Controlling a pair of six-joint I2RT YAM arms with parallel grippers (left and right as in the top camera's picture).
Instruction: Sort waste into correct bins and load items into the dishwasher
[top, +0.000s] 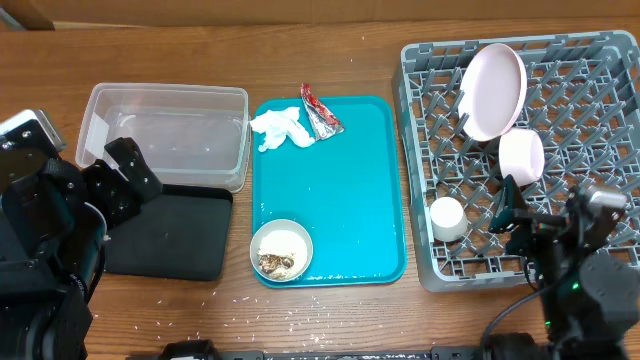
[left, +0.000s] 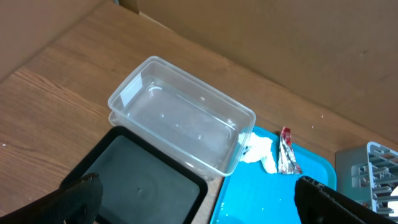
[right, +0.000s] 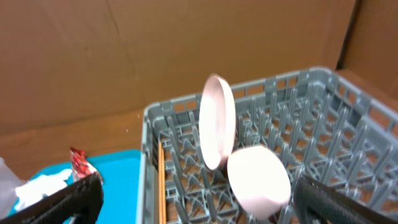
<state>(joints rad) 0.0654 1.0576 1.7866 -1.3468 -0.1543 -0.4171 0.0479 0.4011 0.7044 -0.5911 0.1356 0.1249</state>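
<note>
Wood-grain desk carries everything. At its left end the left hand hangs over the far edge of the black tray, its two fingers spread wide with nothing between them. Just beyond it sits the clear tub, its near wall meeting the black tray's far edge. Right of both lies the teal tray. On its far end the crumpled tissue rests with the foil wrapper just beside it on the right. At the teal tray's near left corner stands the off-white bowl, upright, with brown food scraps inside. White specks on the desk in front of the trays look like rice grains, though they are too small to be sure. The dish rack fills the right end. Along its left wall lie the chopsticks. The plate stands on edge among the far pegs, leaning, and the pink bowl is tipped on its side against it, on the near side. The white cup sits in the rack's near left corner. Right of the white cup the right hand hovers over the rack's near rows, fingers wide apart and holding nothing.
</note>
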